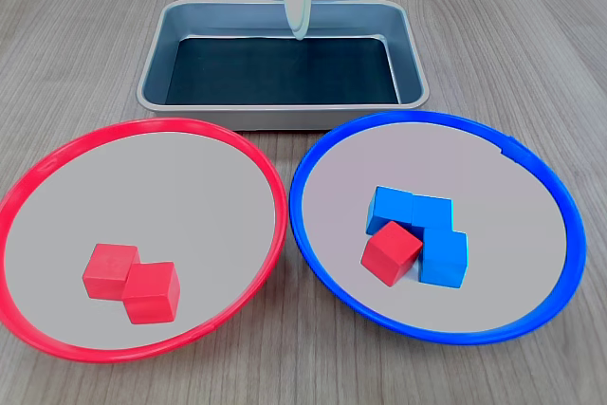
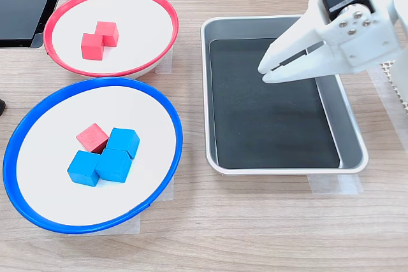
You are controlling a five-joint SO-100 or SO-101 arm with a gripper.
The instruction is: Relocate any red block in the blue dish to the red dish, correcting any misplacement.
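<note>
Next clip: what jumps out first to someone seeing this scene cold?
The lone red block in the blue dish, pressed against three blue cubes, on the first exterior view's right. Beside it, the red dish holds two red cubes. Behind them, the white gripper, nearly shut, hangs over the empty steel tray.

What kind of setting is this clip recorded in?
Probably a lab or hobby workbench staged for sorting trials: a wood-grain tabletop, a small white gripper hanging over a steel tray taped down, and a red dish and blue dish holding colored cubes.
</note>
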